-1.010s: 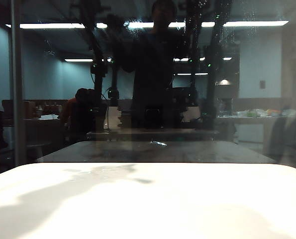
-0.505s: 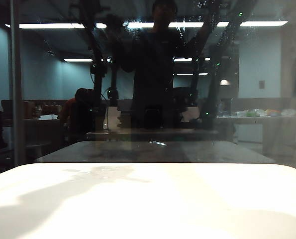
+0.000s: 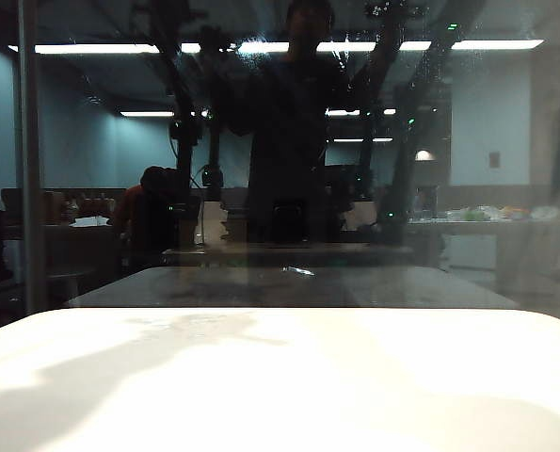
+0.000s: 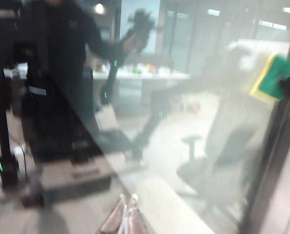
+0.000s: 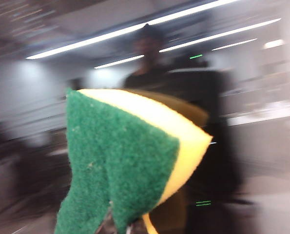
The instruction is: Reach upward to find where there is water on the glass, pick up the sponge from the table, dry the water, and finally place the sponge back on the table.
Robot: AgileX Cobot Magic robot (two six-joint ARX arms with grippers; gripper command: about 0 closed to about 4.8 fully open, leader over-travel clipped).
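The sponge [image 5: 130, 161], green scouring face and yellow foam, fills the right wrist view, squeezed and bent in my right gripper [image 5: 127, 228], which is shut on it. It is held up close to the glass [image 3: 91, 188]. In the left wrist view the sponge [image 4: 274, 78] shows at the frame's edge against the pane. My left gripper [image 4: 128, 201] is shut and empty, its tips together, pointing at the glass. Fine pale droplets of water [image 3: 437, 58] speckle the pane's upper right. The white table [image 3: 280, 377] lies below. The exterior view shows the arms only as dark mirrored shapes.
The pane mirrors a standing person [image 3: 294, 122], ceiling light strips [image 3: 496, 44] and a dim tabletop [image 3: 289, 287]. A dark upright frame post [image 4: 271, 161] borders the glass in the left wrist view.
In the exterior view the dark arm shape at the upper right of the glass has swung to the right and now leans. The left side looks the same.
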